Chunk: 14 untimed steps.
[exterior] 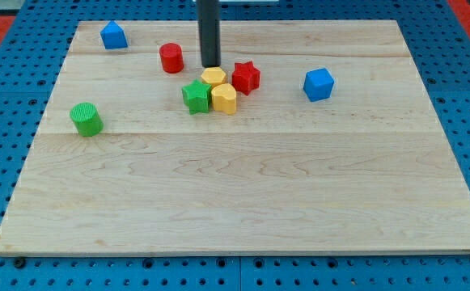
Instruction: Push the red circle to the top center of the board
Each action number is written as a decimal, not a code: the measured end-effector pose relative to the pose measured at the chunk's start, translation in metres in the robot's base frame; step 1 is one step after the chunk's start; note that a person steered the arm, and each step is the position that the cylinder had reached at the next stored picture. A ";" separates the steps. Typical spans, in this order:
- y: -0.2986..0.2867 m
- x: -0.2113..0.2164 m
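Observation:
The red circle (171, 58) is a short red cylinder standing on the wooden board (243, 186) near the view's top, a little left of centre. My rod comes down from the top edge and my tip (210, 65) rests on the board just to the right of the red circle, with a small gap between them. The tip is also just above the upper yellow block (213, 78).
A cluster sits right below the tip: a green star (195, 96), two yellow blocks, the lower one (224, 99), and a red star (246, 77). A blue block (113, 35) lies top left, a blue cube (318, 84) at right, a green cylinder (86, 119) at left.

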<state>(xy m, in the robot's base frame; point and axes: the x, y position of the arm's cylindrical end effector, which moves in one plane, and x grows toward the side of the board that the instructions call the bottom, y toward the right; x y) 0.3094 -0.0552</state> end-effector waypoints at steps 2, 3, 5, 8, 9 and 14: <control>-0.114 0.015; -0.080 0.009; 0.021 -0.004; -0.008 -0.023; 0.070 -0.065; 0.038 -0.050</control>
<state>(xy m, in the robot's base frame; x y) 0.2596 -0.0169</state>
